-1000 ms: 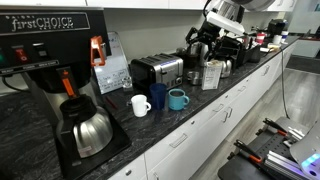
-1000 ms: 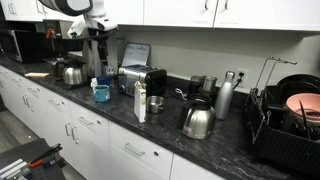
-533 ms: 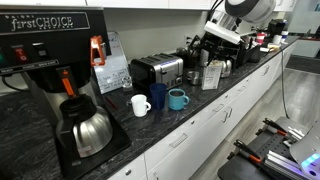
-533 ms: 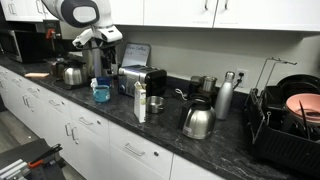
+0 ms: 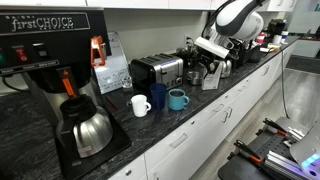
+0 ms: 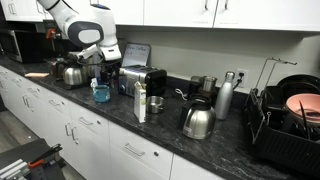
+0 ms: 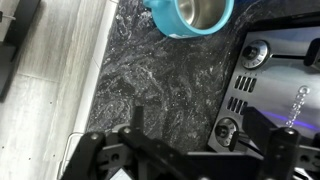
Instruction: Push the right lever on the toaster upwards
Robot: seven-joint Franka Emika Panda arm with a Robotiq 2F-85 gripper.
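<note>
The gripper (image 7: 205,140) hangs spread wide above open countertop (image 7: 160,85), just beside the toaster (image 7: 282,88), near the blue mug (image 7: 190,14).

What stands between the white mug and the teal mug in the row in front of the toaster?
A dark blue mug stands between the white mug and the teal mug; this shows in an exterior view.

Wrist view: toaster (image 7: 275,95) cut by right edge, much of the front showed; I couldn't tell which knob was lever. Mug (image 7: 190,14) cropped by top edge. Gripper (image 7: 183,130) dark, blurred, cut by bottom edge; I couldn't read jaw gap. Both exterior views: gripper (image 5: 204,62) (image 6: 106,64) too small, lost in dark clutter. Toaster levers too small for me to see.
</note>
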